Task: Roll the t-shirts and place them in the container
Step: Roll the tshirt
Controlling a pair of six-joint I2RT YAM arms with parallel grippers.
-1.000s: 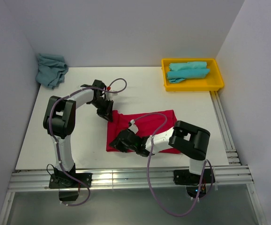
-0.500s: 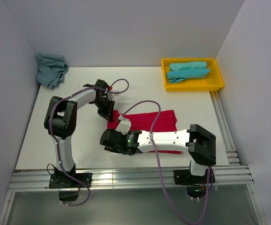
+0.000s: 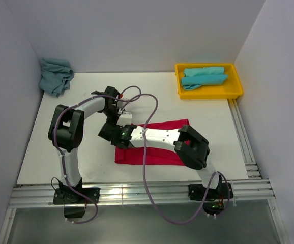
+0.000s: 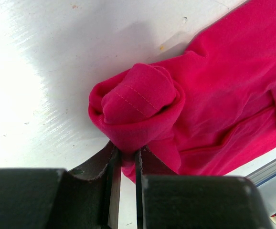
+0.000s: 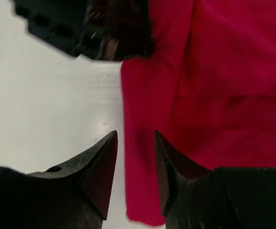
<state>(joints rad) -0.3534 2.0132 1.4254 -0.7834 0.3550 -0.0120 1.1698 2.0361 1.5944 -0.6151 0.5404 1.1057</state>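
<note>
Swung away from the near hem, the right jaws now sit at the far left corner of the red t-shirt, half open over its edge and gripping nothing. Left jaws are pinched tight on that rolled-up corner. It lies on the desk; turquoise t-shirts rest in the yellow tray.

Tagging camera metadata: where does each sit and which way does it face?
Top external: above, behind the robot, looking down on the table; left arm, right arm, red t-shirt, yellow tray.
Left wrist: on that wrist, looking down past the left jaws, shut on the shirt's rolled corner.
Right wrist: likewise, past the right jaws, open, at the shirt's edge; left jaws at top.
Shared: all show the red t-shirt.
</note>
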